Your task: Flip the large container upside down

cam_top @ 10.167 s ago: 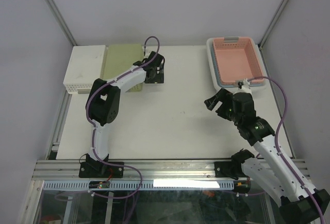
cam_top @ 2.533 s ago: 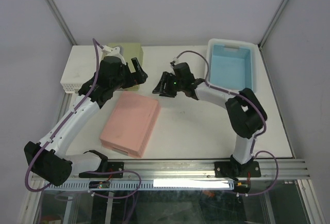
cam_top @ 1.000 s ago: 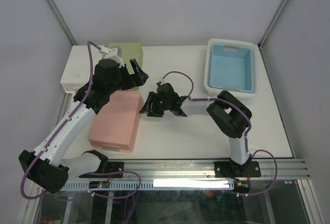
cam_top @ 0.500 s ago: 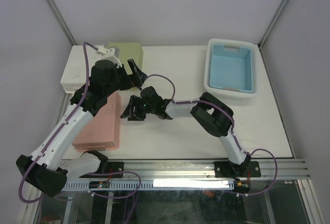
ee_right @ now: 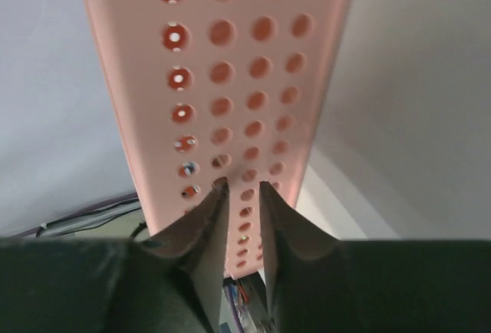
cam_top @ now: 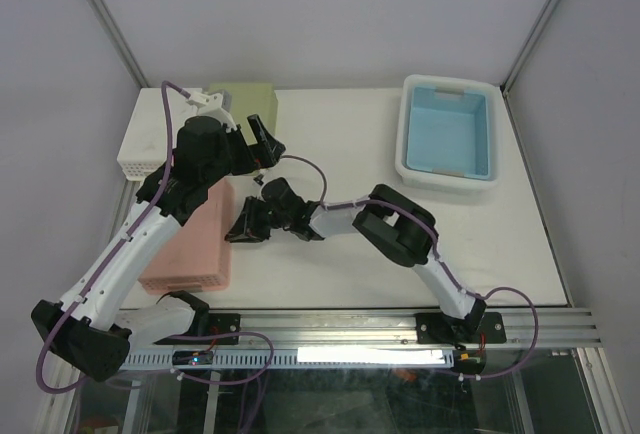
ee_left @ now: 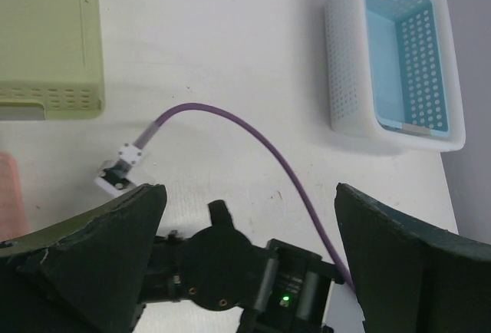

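Left jaws stand wide open in the air, and right jaws are almost closed at the holey side of the big pink container point(cam_top: 192, 242), lying bottom up at the left of the worktop point(cam_top: 345, 144).

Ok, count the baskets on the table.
5: pink basket front left, green basket back left, white basket at left edge, blue basket nested in outer white basket back right. More may be nested.
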{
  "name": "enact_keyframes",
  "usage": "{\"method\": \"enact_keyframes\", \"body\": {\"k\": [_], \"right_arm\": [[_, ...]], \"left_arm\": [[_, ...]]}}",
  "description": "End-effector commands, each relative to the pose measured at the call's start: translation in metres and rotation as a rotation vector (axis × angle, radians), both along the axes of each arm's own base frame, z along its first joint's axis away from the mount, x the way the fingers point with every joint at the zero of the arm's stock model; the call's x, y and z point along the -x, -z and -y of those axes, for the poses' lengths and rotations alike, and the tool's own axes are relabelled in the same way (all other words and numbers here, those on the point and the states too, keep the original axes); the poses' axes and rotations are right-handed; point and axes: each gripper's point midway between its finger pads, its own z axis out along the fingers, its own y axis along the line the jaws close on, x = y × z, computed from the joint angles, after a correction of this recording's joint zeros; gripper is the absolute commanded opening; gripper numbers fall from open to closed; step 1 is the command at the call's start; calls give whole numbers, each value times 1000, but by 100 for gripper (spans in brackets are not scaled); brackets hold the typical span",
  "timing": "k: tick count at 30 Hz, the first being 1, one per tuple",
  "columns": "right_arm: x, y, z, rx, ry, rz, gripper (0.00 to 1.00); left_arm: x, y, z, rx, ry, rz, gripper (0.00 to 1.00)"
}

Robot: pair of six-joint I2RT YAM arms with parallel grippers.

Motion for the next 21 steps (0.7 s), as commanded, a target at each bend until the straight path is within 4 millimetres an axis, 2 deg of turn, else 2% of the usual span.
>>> {"method": "enact_keyframes", "body": {"k": [1, 5, 8, 11, 16, 21], "right_arm": [[4, -33, -52, -147, -65, 32, 23], [2, -43, -70, -180, -92, 33, 21], [-4, -47, -65, -181, -71, 47, 20], [-8, -41, -58, -164, -47, 48, 20], [-22, -35, -59, -152, -6, 46, 21], [-30, -38, -87, -169, -8, 52, 21]], "left_arm": [[7, -30, 3, 51, 18, 65, 99], [10, -33, -1, 47, 8, 70, 99], [10, -32, -2, 42, 4, 69, 99], [9, -30, -1, 40, 6, 63, 99], [10, -30, 0, 43, 11, 61, 99], [10, -35, -1, 46, 6, 73, 99]]}}
